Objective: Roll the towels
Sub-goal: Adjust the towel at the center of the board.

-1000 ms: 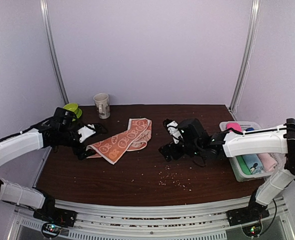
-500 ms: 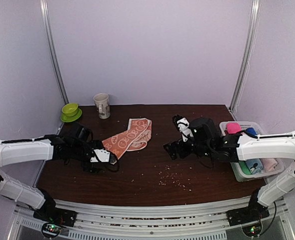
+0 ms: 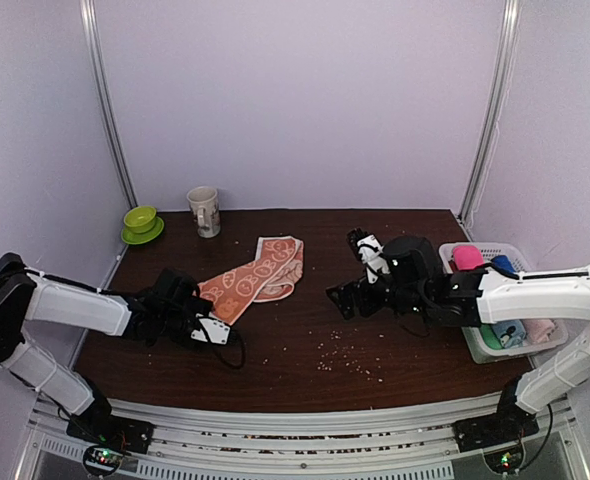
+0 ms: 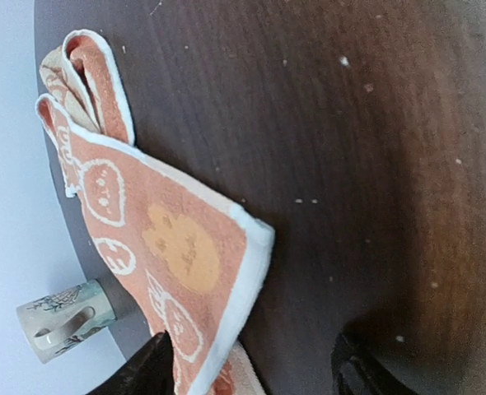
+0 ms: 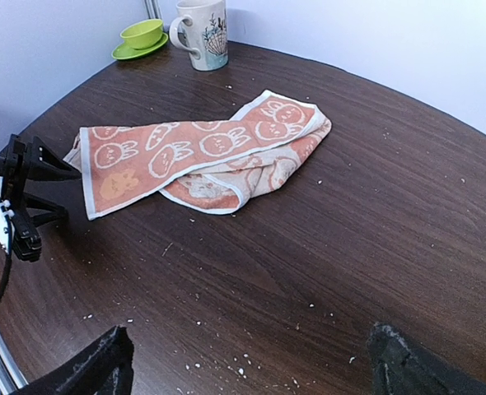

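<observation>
The left fingers stand spread and low over the tabletop, at the near-left corner of the orange towel. 1 finger sits against the cloth's white edge and the other is apart on bare wood. I cannot tell whether any cloth lies between them.

The towel lies flat on the left-centre of the tabletop. Its long axis runs from that near-left corner, which points toward the left arm, up to the far right. There the cloth is doubled over itself into a loose fold.

The right fingers are spread wide and hold nothing. They hover over bare wood and face the towel from its right, well apart from it.

A hot-pink towel sits in the far end of the white basket on the right. A mug and a green cup on a saucer stand at the far-left edge.
</observation>
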